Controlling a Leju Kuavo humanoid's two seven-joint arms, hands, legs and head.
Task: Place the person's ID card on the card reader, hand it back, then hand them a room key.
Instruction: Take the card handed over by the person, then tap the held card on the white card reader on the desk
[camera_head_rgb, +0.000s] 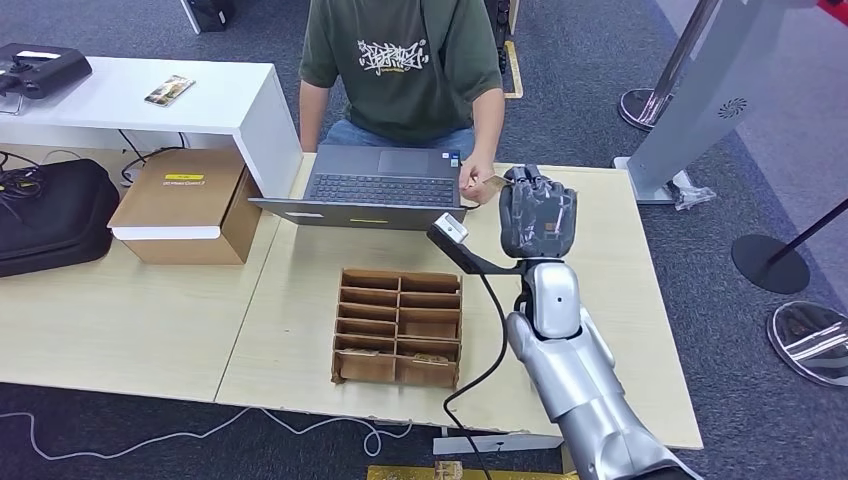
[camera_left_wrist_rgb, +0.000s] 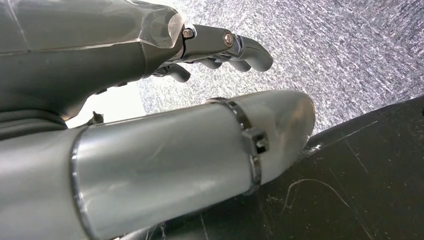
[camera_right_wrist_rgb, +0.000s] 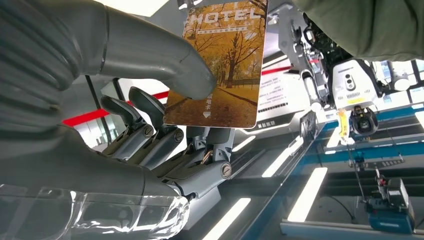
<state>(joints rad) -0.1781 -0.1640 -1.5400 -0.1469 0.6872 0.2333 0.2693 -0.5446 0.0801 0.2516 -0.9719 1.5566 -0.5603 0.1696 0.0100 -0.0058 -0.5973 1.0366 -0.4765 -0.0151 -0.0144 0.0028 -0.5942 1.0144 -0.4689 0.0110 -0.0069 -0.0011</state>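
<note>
A room key card (camera_right_wrist_rgb: 220, 65) with a golden autumn-tree picture and the word HOTEL is pinched between the thumb (camera_right_wrist_rgb: 165, 55) and the darker fingers of my right hand (camera_right_wrist_rgb: 150, 130). In the head view, my right hand (camera_head_rgb: 537, 212) is raised over the table's far side, just right of the laptop. The card's tan edge (camera_head_rgb: 493, 182) shows at the person's hand (camera_head_rgb: 478, 186), which reaches across and touches it. The person in a green T-shirt (camera_head_rgb: 400, 60) sits behind the laptop. My left hand (camera_left_wrist_rgb: 220, 47) hangs over grey carpet, fingers loosely curved and holding nothing.
An open grey laptop (camera_head_rgb: 385, 185) faces the person. A brown cardboard divider tray (camera_head_rgb: 398, 327) lies mid-table, with cards in its near compartments. A cardboard box (camera_head_rgb: 185, 205) and a black bag (camera_head_rgb: 50, 215) sit at the left. Stanchion bases (camera_head_rgb: 768, 262) stand on the right.
</note>
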